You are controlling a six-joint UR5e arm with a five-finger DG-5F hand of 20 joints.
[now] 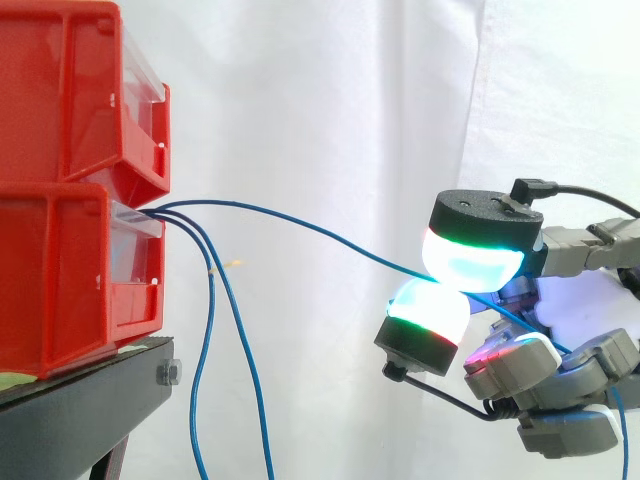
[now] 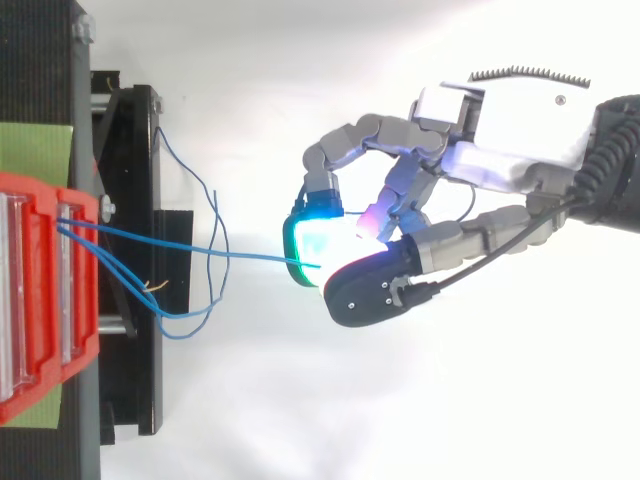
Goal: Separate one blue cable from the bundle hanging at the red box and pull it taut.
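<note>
Side view: cables (image 1: pixel 211 295) (perhaps three) in bin (image 1: pixel 60 280)

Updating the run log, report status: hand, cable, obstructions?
Hand shut on one blue cable. Cable runs from red box, bowed, not fully taut. Other cables hang clear.

Plenty of open air between the red bins (image 1: pixel 70 270) and the robot hand (image 2: pixel 500 140), but the stretched blue cable (image 1: pixel 300 222) cuts right across it, running from the lower bin's front to where it's pinched between the fingertips (image 1: pixel 470 255). Two slack blue cables (image 1: pixel 250 370) droop just beside the black stand (image 1: pixel 80 410), fencing off its front. Above the stretched one it's free room, with just the white curtain (image 1: pixel 330 90) behind.
</note>
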